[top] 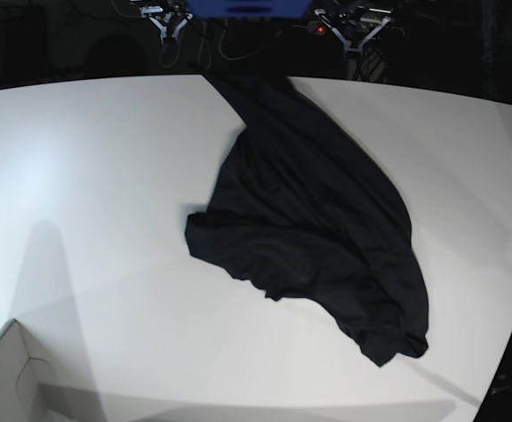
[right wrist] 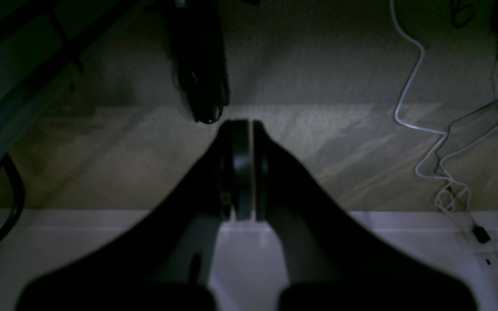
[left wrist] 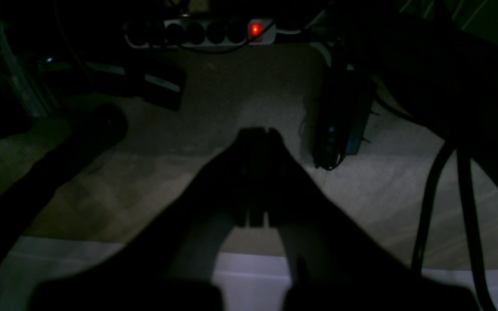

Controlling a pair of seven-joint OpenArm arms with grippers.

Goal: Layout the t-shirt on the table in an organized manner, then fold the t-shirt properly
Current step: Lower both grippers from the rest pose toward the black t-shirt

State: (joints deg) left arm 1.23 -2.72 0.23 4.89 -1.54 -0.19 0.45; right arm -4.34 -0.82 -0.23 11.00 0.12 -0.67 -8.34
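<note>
We find the t-shirt [top: 313, 224] lying in a loose, crumpled heap on the white surface [top: 89, 176], right of centre in the base view, with one narrow part trailing up toward the far edge and the bulk bunched and rumpled toward the near right. Nothing of it is spread flat yet, so we judge the laying-out step has not begun. Neither arm reaches over the shirt in the base view. The wrist views instead look down past an edge of the surface onto the dim carpeted floor [left wrist: 240, 103], with a power strip [left wrist: 201, 32] and loose cables [right wrist: 422, 108] lying there, which suggests to us that both arms are parked low at the edge in a rest pose, clear of the cloth. The left gripper [left wrist: 260, 134] has its jaws pressed together with nothing between them, and the right gripper [right wrist: 244, 129] is likewise closed and empty, only a thin slit showing between its jaws. We think the first move calls for opening up and finding a hem or shoulder, though the folds hide where those are.
</note>
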